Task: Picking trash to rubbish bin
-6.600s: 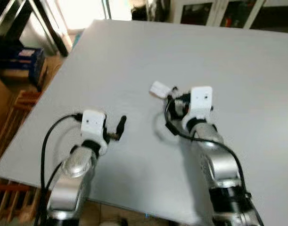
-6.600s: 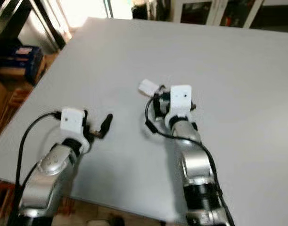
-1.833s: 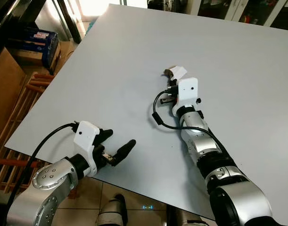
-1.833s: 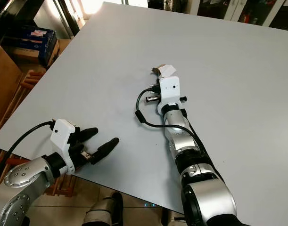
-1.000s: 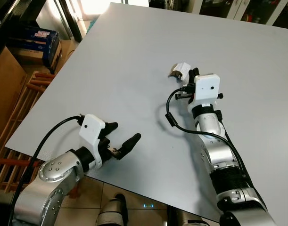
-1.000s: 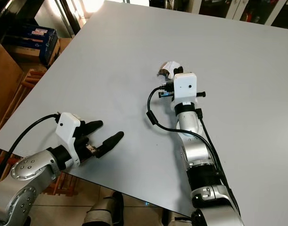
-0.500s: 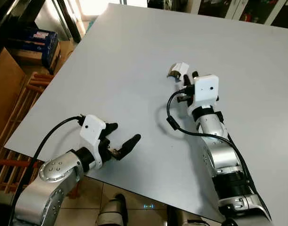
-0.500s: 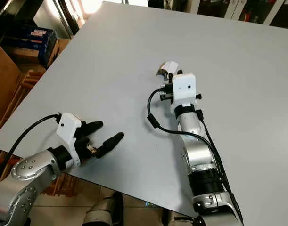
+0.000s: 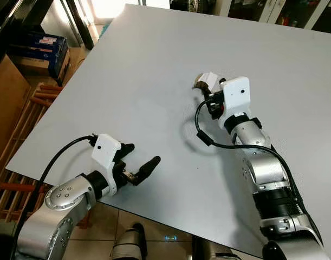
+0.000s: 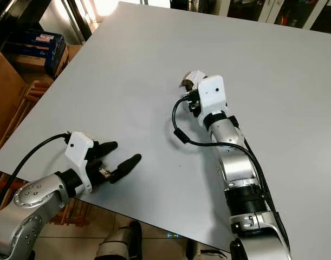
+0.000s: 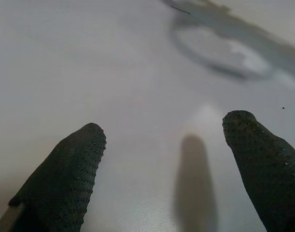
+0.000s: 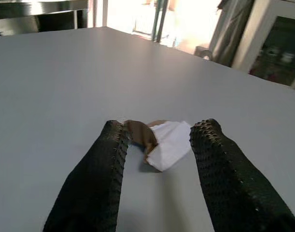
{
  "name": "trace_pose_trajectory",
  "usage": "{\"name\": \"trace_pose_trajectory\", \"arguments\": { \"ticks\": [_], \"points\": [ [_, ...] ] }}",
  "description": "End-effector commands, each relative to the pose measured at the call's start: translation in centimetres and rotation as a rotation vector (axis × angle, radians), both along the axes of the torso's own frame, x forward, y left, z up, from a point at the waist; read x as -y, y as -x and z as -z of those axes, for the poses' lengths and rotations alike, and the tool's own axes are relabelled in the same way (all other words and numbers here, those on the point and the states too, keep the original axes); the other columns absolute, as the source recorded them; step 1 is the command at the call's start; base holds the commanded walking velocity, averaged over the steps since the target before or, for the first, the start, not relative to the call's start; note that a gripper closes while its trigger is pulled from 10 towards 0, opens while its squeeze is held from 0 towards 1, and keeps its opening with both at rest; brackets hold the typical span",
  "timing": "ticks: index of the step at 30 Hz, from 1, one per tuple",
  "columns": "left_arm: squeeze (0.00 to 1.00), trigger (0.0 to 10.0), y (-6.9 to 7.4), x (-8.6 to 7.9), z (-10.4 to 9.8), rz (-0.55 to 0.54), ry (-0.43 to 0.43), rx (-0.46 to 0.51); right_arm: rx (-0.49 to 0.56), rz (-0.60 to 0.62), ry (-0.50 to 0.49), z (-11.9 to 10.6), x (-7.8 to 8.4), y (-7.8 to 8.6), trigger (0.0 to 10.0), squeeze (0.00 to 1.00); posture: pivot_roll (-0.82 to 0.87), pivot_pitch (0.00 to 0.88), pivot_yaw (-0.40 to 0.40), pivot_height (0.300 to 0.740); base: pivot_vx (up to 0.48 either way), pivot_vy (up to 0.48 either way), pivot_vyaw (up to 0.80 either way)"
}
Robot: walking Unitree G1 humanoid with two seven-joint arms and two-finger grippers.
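Observation:
A small crumpled scrap of white and brown paper trash (image 9: 205, 80) lies near the middle of the grey table (image 9: 138, 65). My right gripper (image 9: 213, 91) reaches to it from the near side. In the right wrist view this gripper (image 12: 161, 128) is open, its two black fingers on either side of the scrap (image 12: 162, 141), one fingertip against the brown part. My left gripper (image 9: 143, 154) hovers open just above the table's near left edge, with nothing between its fingers (image 11: 75, 164).
The table's left edge drops to a wooden slatted rack (image 9: 24, 124), a brown cardboard box (image 9: 2, 92) and a blue box (image 9: 46, 46). Dark glass-fronted cabinets (image 9: 263, 8) stand beyond the far edge. Tiled floor (image 9: 160, 233) shows below the near edge.
My right gripper has moved forward and turned slightly, closing the gap to the paper scrap so that its fingers now flank it. The left arm has also moved.

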State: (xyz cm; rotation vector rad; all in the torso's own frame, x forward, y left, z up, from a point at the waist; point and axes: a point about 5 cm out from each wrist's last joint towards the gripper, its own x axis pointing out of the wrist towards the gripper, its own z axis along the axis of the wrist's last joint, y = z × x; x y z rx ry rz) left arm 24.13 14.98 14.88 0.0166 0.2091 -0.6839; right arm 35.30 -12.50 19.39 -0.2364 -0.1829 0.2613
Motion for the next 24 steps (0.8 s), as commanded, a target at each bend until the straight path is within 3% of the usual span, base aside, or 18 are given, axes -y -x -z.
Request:
{"name": "trace_pose_trajectory", "arguments": {
  "ticks": [1, 12, 24],
  "points": [
    [0.0, 10.0, 0.3, -0.2, 0.3, 0.0, -0.01, -0.011, -0.022, -0.025, 0.021, 0.2, -0.1, -0.1, 10.0, 1.0, 0.2, 0.246, 0.065, 0.74, 0.0, 0.0, 0.0],
    [0.0, 10.0, 0.4, -0.3, 0.5, -0.001, -0.014, -0.018, -0.057, -0.119, 0.112, 0.0, 0.8, -0.6, 10.0, 1.0, 0.2, 0.25, 0.068, 0.74, 0.0, 0.0, 0.0],
    [0.0, 10.0, 0.5, -0.2, 0.5, -0.003, -0.014, -0.022, -0.083, -0.192, 0.126, 0.8, 1.2, -1.0, 10.0, 1.0, 0.21, 0.258, 0.067, 0.74, 0.0, 0.0, 0.0]
  ]
}}
